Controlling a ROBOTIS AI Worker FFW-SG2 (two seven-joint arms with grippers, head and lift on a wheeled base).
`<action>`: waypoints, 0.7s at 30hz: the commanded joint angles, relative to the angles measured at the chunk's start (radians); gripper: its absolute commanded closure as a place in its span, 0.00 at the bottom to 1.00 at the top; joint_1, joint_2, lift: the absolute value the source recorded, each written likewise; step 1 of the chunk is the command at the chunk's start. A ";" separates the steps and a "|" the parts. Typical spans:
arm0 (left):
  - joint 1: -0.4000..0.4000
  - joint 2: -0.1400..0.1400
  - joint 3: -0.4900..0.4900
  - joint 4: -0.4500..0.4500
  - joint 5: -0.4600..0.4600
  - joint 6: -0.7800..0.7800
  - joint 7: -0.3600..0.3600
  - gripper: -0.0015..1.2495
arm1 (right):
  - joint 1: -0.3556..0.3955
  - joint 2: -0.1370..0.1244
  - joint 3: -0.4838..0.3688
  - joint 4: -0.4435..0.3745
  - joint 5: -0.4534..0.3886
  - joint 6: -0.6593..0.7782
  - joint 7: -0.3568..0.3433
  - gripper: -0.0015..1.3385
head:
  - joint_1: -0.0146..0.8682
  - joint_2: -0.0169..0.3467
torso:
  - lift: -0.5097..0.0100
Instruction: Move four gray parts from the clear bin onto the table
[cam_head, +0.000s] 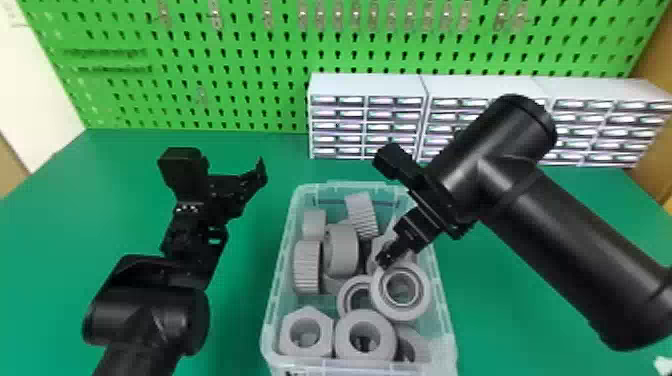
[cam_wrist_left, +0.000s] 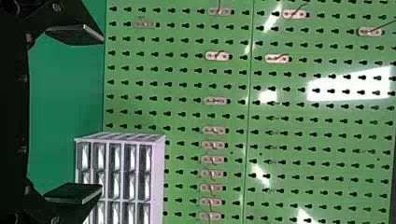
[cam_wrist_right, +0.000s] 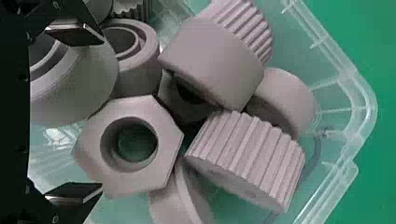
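Gray parts (cam_head: 342, 255) lie heaped inside the clear bin (cam_head: 272, 300) on the table (cam_head: 240, 300). The right pincer (cam_head: 387, 256), spread open, hangs above, toward two o'clock; the left pincer (cam_head: 234, 175) (likewise released, empty too) hangs beyond ten o'clock.

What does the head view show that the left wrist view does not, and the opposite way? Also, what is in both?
Head view: the clear bin, the gray parts inside it, and the right arm.
Left wrist view: white glare patches on the pegboard.
Both: that green pegboard, drawer cabinets, green table and left tool.
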 joint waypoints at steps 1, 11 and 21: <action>0.001 0.000 0.004 0.000 0.000 0.000 0.000 0.13 | -0.004 -0.002 0.004 0.011 -0.024 -0.007 0.000 0.14 | 0.80 0.24 | 0.88; 0.009 0.000 0.010 0.000 0.000 0.001 0.000 0.13 | -0.021 -0.031 0.039 0.014 -0.049 -0.013 0.035 0.14 | 0.80 0.24 | 0.88; 0.017 0.000 0.021 0.000 0.000 0.000 0.000 0.13 | -0.036 -0.040 0.081 0.012 0.013 -0.013 0.138 0.14 | 0.80 0.24 | 0.88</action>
